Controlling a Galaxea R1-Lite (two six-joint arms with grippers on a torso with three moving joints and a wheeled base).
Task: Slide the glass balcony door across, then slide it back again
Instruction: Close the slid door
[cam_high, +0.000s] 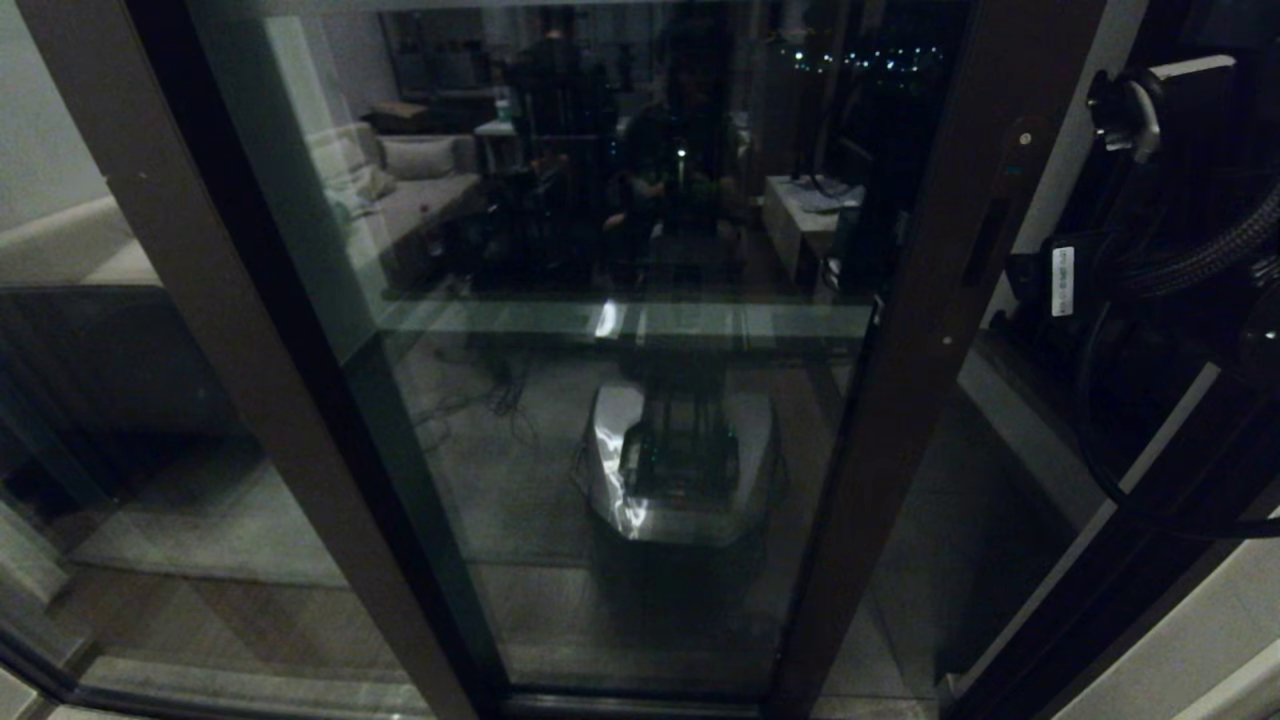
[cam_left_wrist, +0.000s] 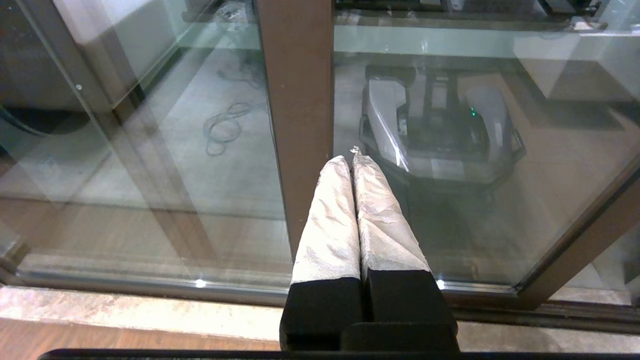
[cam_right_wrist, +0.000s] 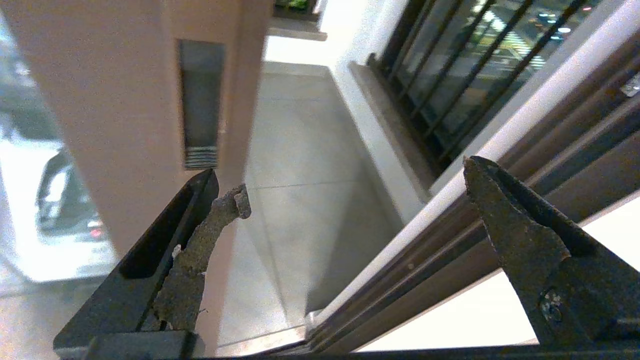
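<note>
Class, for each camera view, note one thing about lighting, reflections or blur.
Head view: dim, the glass balcony door mirrors the lit room. Left wrist view: brighter, glass reflects the robot's base past the left end effector. Right wrist view: the slot handle looks blurred.

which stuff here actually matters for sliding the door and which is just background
Part of the job:
- glass balcony door, partly open
- its slot handle
- right gripper, open beside the handle edge
- left gripper, shut, near the door's other stile

Just there:
- fixed glass panel
- balcony railing
- balcony floor
</note>
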